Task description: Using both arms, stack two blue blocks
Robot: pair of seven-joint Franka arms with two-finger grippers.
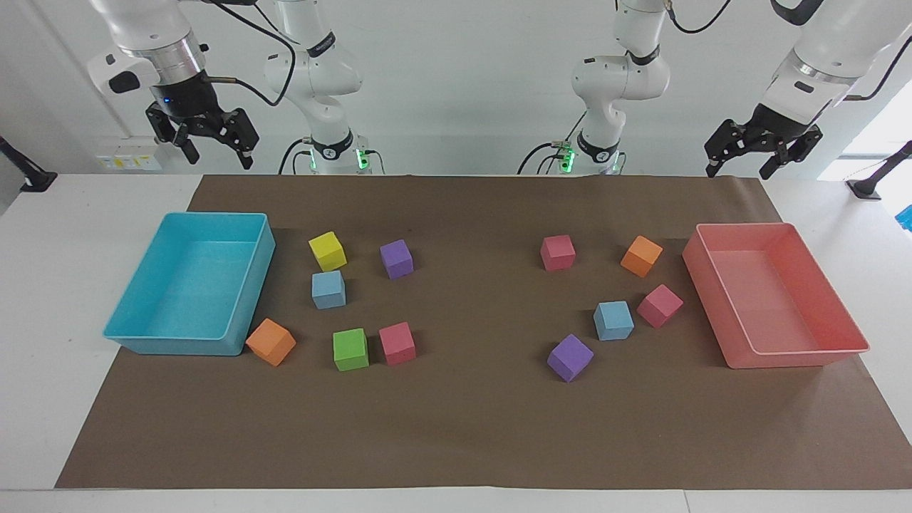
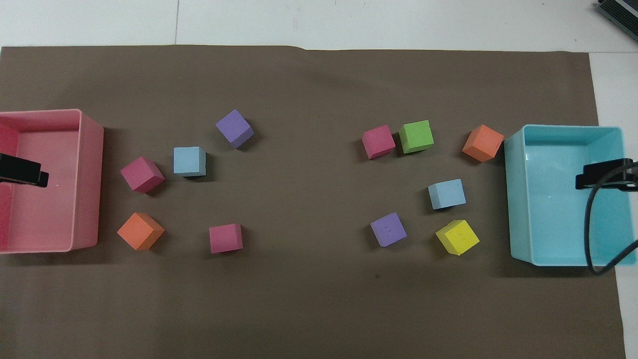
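One blue block [image 1: 328,289] [image 2: 447,194] lies on the brown mat toward the right arm's end, just farther from the robots than a yellow cube [image 1: 327,251]. The other blue block [image 1: 613,320] [image 2: 189,161] lies toward the left arm's end, beside a pink cube [image 1: 659,306]. The two blocks are far apart, and both rest flat on the mat. My right gripper [image 1: 219,161] [image 2: 603,177] hangs open and empty high over the cyan tray [image 1: 121,331]. My left gripper [image 1: 739,172] [image 2: 25,172] hangs open and empty high over the pink tray [image 1: 798,360].
Loose cubes lie around each blue block: purple [image 1: 396,258], green [image 1: 350,349], pink [image 1: 397,343] and orange [image 1: 271,341] at the right arm's end; pink [image 1: 557,252], orange [image 1: 641,256] and purple [image 1: 570,358] at the left arm's end.
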